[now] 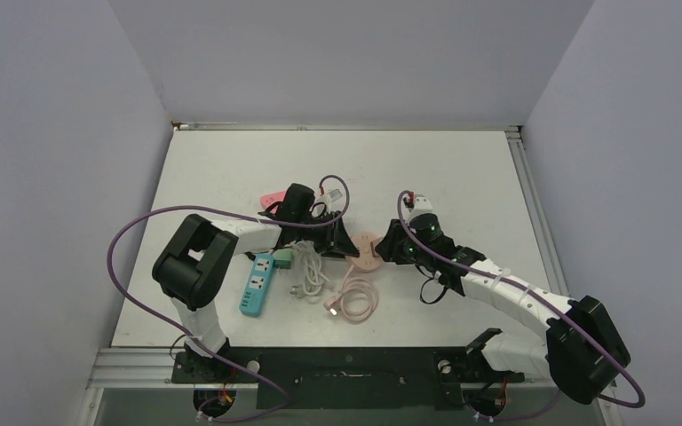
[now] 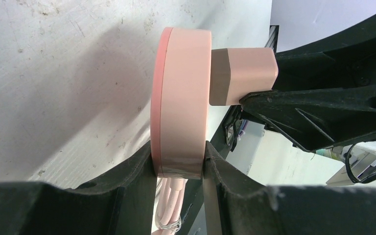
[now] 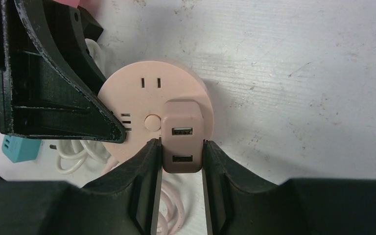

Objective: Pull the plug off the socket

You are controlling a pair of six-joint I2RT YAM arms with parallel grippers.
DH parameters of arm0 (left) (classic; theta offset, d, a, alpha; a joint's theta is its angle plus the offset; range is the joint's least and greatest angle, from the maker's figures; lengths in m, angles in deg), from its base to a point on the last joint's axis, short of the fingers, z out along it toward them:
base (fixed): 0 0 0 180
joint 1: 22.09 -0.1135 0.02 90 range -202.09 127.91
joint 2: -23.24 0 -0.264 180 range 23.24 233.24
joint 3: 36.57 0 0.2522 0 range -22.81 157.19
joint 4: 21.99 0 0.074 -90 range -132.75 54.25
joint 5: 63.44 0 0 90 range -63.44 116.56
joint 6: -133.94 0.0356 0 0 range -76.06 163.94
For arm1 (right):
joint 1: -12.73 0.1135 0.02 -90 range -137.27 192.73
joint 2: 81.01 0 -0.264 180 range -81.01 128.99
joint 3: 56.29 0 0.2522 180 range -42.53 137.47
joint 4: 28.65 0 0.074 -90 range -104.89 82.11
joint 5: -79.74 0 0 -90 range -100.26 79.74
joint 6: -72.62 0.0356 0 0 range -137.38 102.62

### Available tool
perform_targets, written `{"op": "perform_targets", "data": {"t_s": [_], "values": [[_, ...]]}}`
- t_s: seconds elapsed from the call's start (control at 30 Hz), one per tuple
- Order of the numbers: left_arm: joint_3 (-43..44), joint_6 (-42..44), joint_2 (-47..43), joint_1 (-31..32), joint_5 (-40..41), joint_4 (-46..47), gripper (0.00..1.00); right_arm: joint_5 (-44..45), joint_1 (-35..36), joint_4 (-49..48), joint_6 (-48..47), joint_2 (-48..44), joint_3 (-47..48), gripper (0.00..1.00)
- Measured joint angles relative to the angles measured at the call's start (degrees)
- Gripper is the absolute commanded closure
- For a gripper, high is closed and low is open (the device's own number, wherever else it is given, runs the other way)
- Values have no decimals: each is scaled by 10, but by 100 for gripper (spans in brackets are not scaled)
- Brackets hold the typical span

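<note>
Only the left wrist view shows the left gripper (image 2: 178, 164) clamped across the thickness of the one round pink plastic socket disc (image 2: 183, 88), whose rim sits between its fingers. Both wrist views show the right gripper (image 3: 181, 147) squeezing the single pink rectangular plug (image 3: 180, 117). The plug has two USB ports (image 3: 180, 131) and is seated in the socket's face. The top view adds one blue power strip (image 1: 256, 284), left of both grippers.

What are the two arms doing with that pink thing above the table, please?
The left gripper is shut on the rim of the round pink plastic socket, steadying it above the white table. The right gripper is shut on the blocky pink USB plug on its face. The plug looks fully seated, not yet pulled off.
</note>
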Motion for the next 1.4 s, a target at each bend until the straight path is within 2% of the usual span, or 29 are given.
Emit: {"op": "perform_targets", "data": {"t_s": [0.17, 0.37, 0.77, 0.93, 1.13, 1.4], "values": [[0, 0, 0, 0, 3, 0, 100, -37, -21, -19, 1, 0, -11, 95], [0, 0, 0, 0, 6, -2, 100, -21, -8, -19, 1, 0, -11, 95], [0, 8, 0, 0, -4, -33, 100, 224, 158, 18, -2, 12, 10, 95], [0, 10, 0, 0, -5, -35, 100, 271, 184, 35, -4, 30, 28, 95], [9, 27, 0, 2, 5, -57, 100, 236, 156, 39, -4, 31, 31, 95], [23, 43, -11, 6, 42, -68, 100, 54, 32, -10, 0, 10, 1, 95]]}}
